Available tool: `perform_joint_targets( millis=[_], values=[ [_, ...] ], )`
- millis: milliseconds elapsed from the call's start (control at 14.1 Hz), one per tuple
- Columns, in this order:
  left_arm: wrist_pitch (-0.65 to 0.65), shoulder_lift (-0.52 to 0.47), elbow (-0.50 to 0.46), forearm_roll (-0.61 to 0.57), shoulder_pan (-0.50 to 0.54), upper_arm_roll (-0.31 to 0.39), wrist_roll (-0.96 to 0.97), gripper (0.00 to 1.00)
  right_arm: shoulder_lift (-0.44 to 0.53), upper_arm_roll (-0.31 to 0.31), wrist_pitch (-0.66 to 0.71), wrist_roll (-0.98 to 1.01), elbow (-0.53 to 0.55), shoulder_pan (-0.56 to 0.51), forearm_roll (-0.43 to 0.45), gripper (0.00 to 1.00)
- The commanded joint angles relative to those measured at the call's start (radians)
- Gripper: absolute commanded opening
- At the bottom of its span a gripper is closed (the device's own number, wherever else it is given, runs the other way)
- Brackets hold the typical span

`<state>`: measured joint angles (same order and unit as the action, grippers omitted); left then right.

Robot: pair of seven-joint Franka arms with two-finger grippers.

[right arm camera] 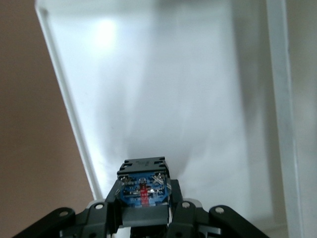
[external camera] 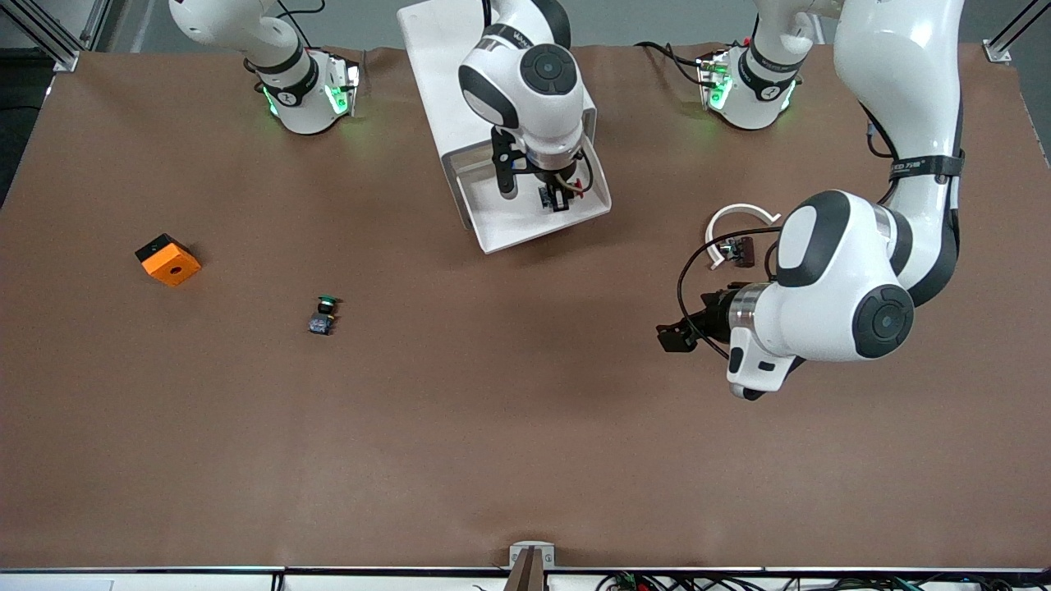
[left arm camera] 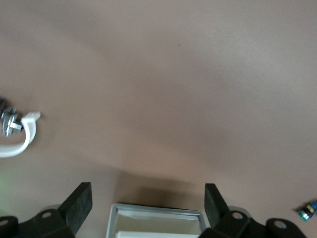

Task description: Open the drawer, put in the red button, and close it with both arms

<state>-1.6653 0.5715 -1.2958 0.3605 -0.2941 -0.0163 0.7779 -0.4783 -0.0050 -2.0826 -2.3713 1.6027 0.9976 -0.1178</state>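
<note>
Nearest the front camera, the left arm's black two-finger gripper [external camera: 675, 336] hung over bare brown table with its fingers [left arm camera: 79, 204] spread wide. The small green-capped pushbutton [external camera: 323, 315] lay toward the right arm's end. The right arm's black gripper [external camera: 555, 197] was over the pulled-out shallow white plastic drawer [external camera: 501, 226], clamping the red button's black-and-blue blocky body [right arm camera: 143, 188].

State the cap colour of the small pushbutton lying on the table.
Green, clearest in the front view: the small black-bodied pushbutton.
</note>
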Motion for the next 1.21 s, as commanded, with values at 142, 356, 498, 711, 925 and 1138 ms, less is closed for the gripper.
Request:
perform_joint_targets(
  millis=[142, 356, 498, 711, 925, 1138],
  values=[
    [-0.353, -0.177, -0.360, -0.023, -0.105, -0.008, -0.063, 1.00, -0.023, -0.012, 0.009, -0.039, -0.033, 0.041, 0.001, 0.00],
    [-0.387, -0.177, -0.388, -0.080, -0.158, -0.010, -0.063, 1.00, -0.036, -0.012, -0.004, -0.037, -0.033, 0.047, 0.003, 0.00],
    [-0.389, -0.177, -0.399, -0.081, -0.171, -0.017, -0.063, 1.00, -0.045, -0.012, -0.019, -0.039, -0.033, 0.055, 0.003, 0.00],
    [-0.479, -0.177, -0.454, -0.080, -0.183, -0.040, -0.062, 1.00, -0.049, -0.012, -0.017, -0.034, -0.035, 0.053, 0.006, 0.64],
    [-0.534, -0.177, -0.497, -0.080, -0.186, -0.077, -0.046, 1.00, -0.049, -0.012, -0.010, -0.019, -0.055, 0.052, 0.044, 1.00],
    [-0.533, -0.196, -0.528, -0.078, -0.183, -0.106, -0.040, 1.00, -0.045, -0.012, 0.057, 0.056, -0.102, 0.042, 0.035, 1.00]
  ],
)
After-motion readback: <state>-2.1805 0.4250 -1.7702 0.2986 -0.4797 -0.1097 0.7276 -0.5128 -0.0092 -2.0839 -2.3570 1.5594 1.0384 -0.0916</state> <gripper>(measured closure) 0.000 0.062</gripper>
